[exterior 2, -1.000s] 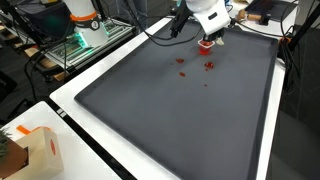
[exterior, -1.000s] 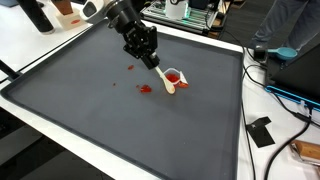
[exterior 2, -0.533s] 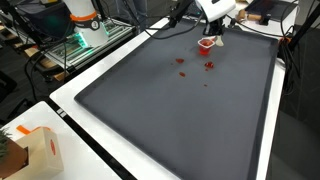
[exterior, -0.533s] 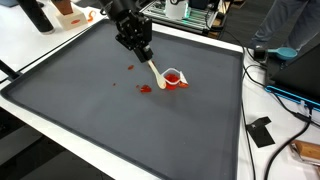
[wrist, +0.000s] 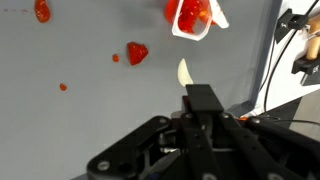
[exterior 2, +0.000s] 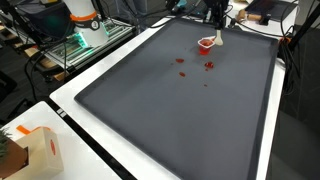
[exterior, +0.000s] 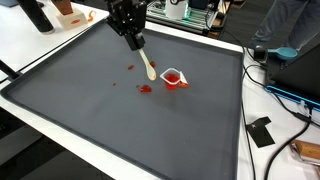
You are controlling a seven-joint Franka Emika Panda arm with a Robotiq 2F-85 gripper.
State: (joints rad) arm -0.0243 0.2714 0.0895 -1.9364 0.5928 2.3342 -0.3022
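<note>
A small clear cup (exterior: 173,78) with red contents stands on the dark grey mat (exterior: 120,120); the cup (exterior 2: 207,43) also shows near the mat's far end. My gripper (exterior: 134,38) hangs above and to the left of it, shut on a pale wooden spoon (exterior: 147,65) that slants down toward the cup, its tip just clear. In the wrist view the spoon tip (wrist: 184,72) juts out from the gripper (wrist: 203,98), below the cup (wrist: 190,17). Red blobs (exterior: 145,88) lie on the mat beside the cup; the largest blob (wrist: 137,52) sits left of the spoon.
The mat lies on a white table. Cables and a black block (exterior: 260,131) lie past the mat's right edge, near a seated person (exterior: 285,35). A cardboard box (exterior 2: 25,150) stands at a table corner. Equipment racks (exterior 2: 85,30) line the back.
The gripper has risen and drawn back from the cup, carrying the spoon with it. The spoon tip, which was at the cup, now hangs beside it. Cup and blobs stayed put.
</note>
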